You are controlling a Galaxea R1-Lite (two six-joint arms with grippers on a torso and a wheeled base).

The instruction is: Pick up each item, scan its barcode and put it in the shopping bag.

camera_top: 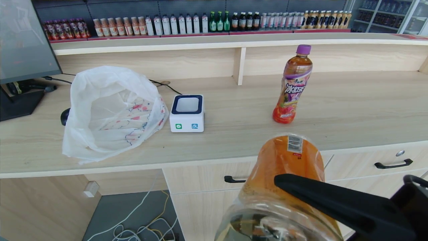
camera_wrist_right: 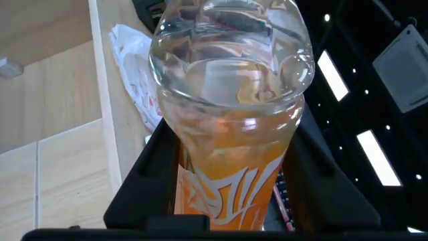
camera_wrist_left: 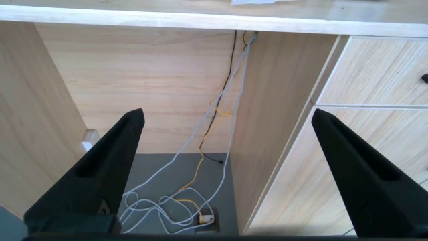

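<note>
Left gripper (camera_wrist_left: 227, 115) spread wide, holding nothing, down low in front of the counter (camera_top: 234, 134). On top: white shopping bag (camera_top: 110, 113) with its mouth open, small white scanner (camera_top: 187, 113) just beside it, then a purple-capped bottle (camera_top: 293, 85) standing up. Right gripper (camera_wrist_right: 234, 201) squeezed tight on an orange drink bottle (camera_top: 284, 167), held up off the counter.

Wide gap on counter (camera_top: 351, 110) between scanner (camera_top: 187, 113) and upright bottle (camera_top: 293, 85) (shopping bag (camera_top: 110, 113) just beside scanner)
</note>
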